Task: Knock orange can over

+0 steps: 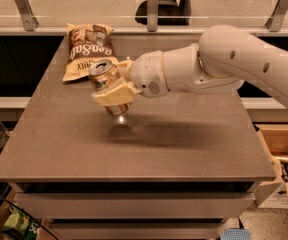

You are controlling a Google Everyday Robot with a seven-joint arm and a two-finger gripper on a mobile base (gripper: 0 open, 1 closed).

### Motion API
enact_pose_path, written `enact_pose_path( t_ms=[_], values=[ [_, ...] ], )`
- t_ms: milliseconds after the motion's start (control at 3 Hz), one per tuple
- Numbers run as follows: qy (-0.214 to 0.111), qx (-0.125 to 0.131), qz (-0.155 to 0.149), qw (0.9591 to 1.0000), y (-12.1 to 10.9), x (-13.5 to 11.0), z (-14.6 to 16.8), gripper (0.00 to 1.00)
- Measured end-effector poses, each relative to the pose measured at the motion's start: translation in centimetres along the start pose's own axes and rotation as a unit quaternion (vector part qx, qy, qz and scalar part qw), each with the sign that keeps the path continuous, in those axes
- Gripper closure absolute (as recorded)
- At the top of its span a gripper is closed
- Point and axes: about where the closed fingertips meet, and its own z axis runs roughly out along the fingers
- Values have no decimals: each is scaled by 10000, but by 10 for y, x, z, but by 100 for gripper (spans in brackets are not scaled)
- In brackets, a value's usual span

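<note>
Bronze-orange metal glints as the orange can (103, 75) leans tilted at the back-left of the grey surface (184, 149), just before a chip bag (86, 46), the gripper (110, 83) holding it, cream fingers (111, 98) clamped around it.

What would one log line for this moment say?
gripper: over grey table, left of centre, shut on golden-orange metallic can | can: tilted, not yet down

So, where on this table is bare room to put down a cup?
The whole front strip of the grey-brown table is bare, as is the left edge below the brown crinkled chip bag. The right side under the white arm is bare except for a can at the back, but overhung. Crowded: back left, where the hand holds the tilted golden-orange metallic drink can.
</note>
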Motion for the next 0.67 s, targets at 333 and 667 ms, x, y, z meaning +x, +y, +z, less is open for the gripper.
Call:
enact_pose_path(
  t_ms=[333,667],
  values=[
    [346,116,71,9993,-3,-3,-17,100],
    [745,211,146,9969,-3,-6,-29,100]
  ],
)
